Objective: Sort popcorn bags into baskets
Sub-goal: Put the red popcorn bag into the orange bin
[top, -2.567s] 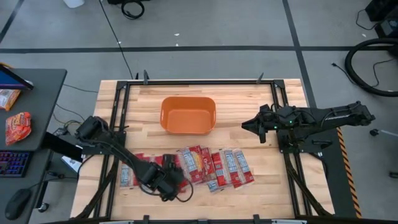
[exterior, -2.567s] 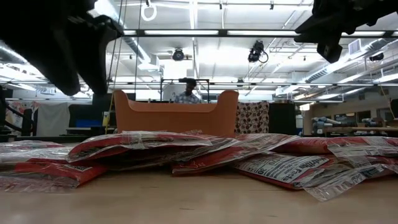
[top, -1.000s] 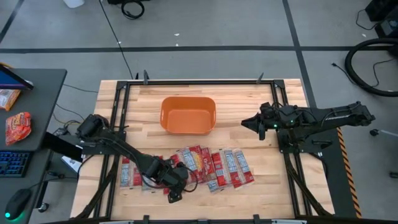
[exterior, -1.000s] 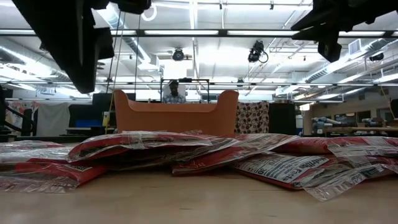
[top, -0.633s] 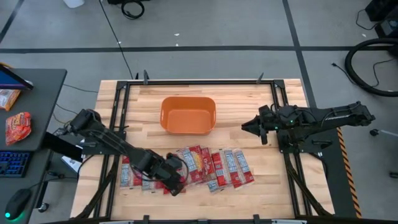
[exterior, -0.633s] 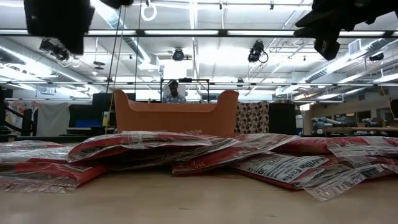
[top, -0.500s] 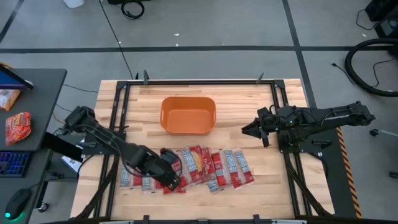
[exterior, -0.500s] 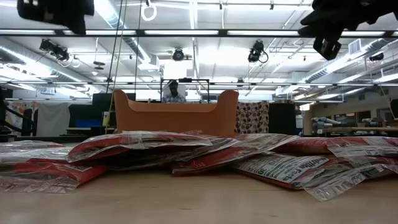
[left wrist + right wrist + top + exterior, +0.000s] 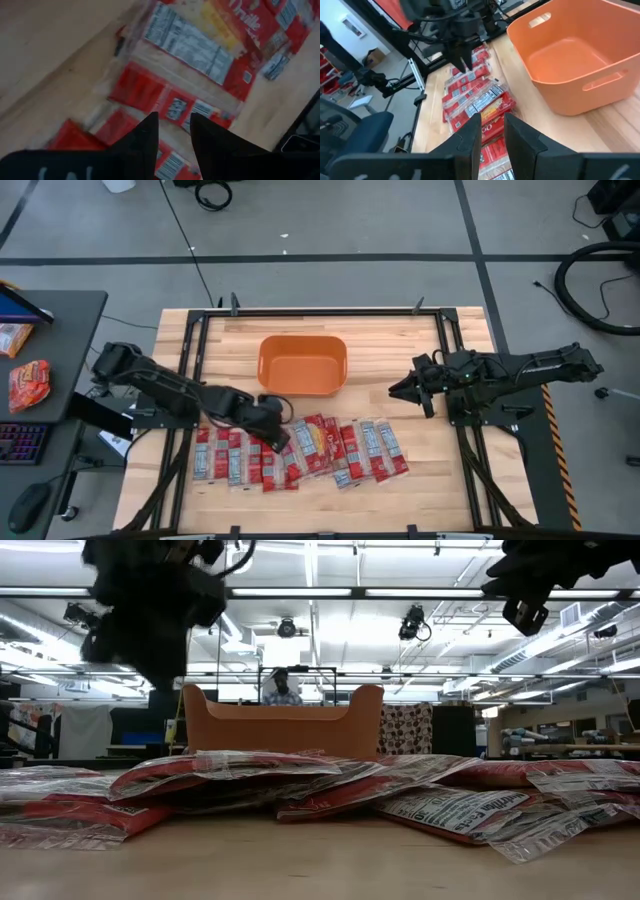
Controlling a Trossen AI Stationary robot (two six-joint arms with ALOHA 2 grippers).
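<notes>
Several small red popcorn bags (image 9: 330, 450) lie flat in an overlapping row on the table's near half; they also show in the low view (image 9: 300, 785), the left wrist view (image 9: 190, 45) and the right wrist view (image 9: 475, 100). The orange tub (image 9: 302, 365) stands beyond them, near the middle; I see nothing in it (image 9: 570, 55). My left gripper (image 9: 278, 435) hovers over the row's left part, pointing down, with its fingers close together and holding nothing (image 9: 173, 120). My right gripper (image 9: 395, 388) waits in the air to the right of the tub, partly open and holding nothing (image 9: 492, 122).
Black frame rails (image 9: 185, 380) run along the table's left and right sides. A side table off the left edge carries a larger orange-red crinkled packet (image 9: 28, 383). A person (image 9: 283, 685) stands in the room beyond the tub. Bare wood lies between the tub and the row.
My left gripper has moved from the table's near edge toward the far edge, over the left part of the bag row and closer to the tub. The bags it covered before now show lying flat. The bags and the tub have not moved.
</notes>
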